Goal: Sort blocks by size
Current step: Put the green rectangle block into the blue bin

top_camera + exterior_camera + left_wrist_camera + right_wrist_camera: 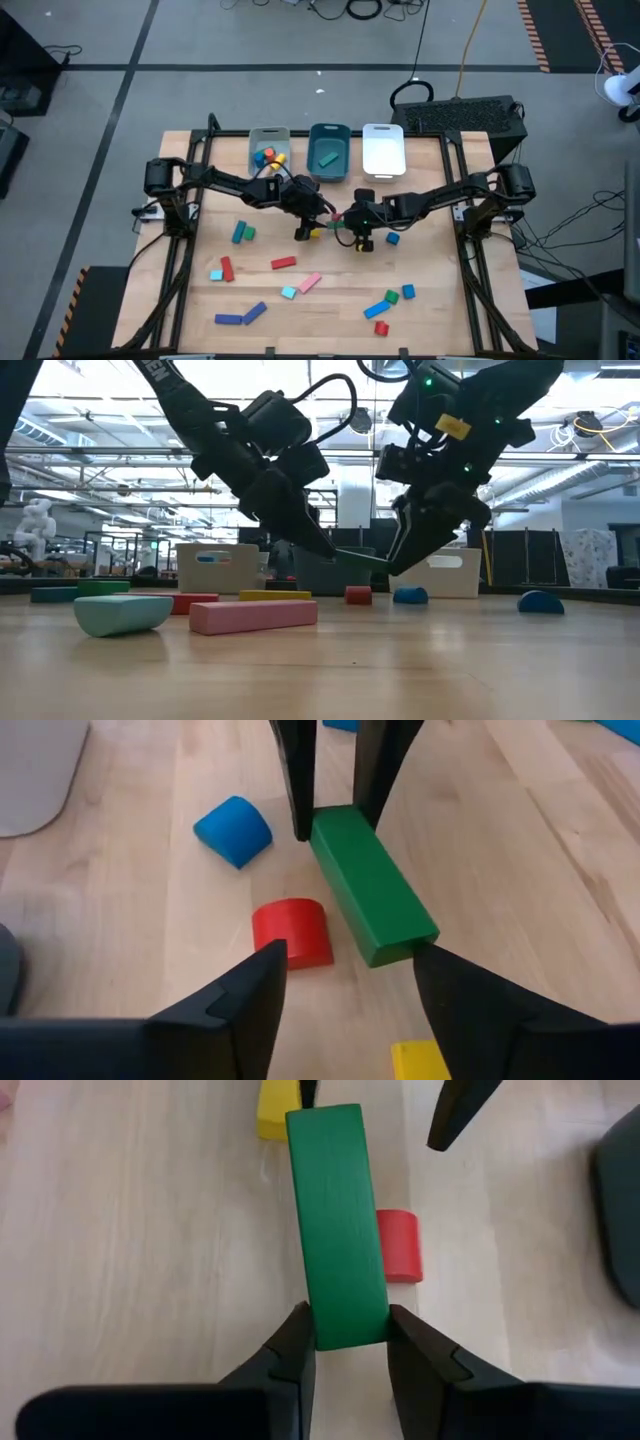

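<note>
Two pincers meet over the middle of my bench (430, 320), with a green bar (338, 1230) stretched between them, lifted off the wood. On the left, my left pincer (345, 960) has its fingers apart: they stand either side of the bar's near end with a gap on one side only, the other finger right up against it. Just beside that end, down on the wood, lie a red block (293, 932) and, a little farther off, a blue block (233, 830). A yellow block (420, 1061) lies close under the left pincer. On the right, my right pincer (347, 1342) is clamped on the bar's other end, both fingers pressed against its sides.

Along the far edge of the bench stand three trays in a row: a grey tray (268, 137) with a few blocks in it, a teal tray (329, 133), then a white tray (383, 150). More blocks lie scattered across the near half, among them a pink bar (253, 615) and a pale cyan block (123, 613).
</note>
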